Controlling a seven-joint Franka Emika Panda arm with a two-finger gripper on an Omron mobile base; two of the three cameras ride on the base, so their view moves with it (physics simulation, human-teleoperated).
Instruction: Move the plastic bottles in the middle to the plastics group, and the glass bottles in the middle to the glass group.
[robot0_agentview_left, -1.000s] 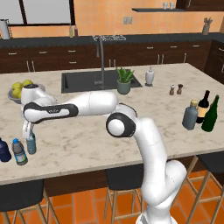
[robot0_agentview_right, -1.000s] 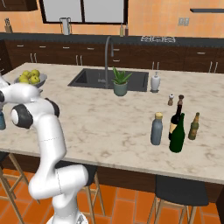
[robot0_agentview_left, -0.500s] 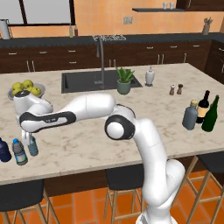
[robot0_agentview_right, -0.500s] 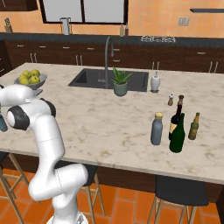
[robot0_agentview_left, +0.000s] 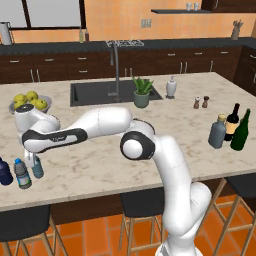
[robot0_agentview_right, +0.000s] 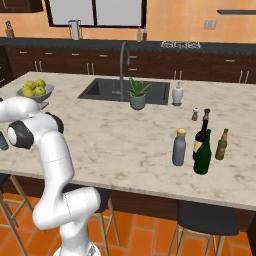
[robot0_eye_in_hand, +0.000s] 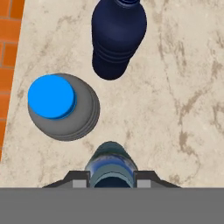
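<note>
Beside navy bottle (robot0_eye_in_hand: 118, 37), end effector (robot0_eye_in_hand: 111, 177) clamps slim water bottle (robot0_eye_in_hand: 110, 164) on counter (robot0_eye_in_hand: 183, 87).

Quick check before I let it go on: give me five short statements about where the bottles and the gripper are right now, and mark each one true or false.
1. The gripper is closed around the small clear water bottle. True.
2. That bottle is at the far end of the counter from the navy bottle. False: it is close beside the navy bottle and the clear blue-capped bottle.
3. The green wine bottle stands next to the grey-blue bottle. True.
4. The green wine bottle lies on its side. False: it stands upright.
5. The bowl of fruit sits in the sink. False: it sits on the counter, left of the sink.
</note>
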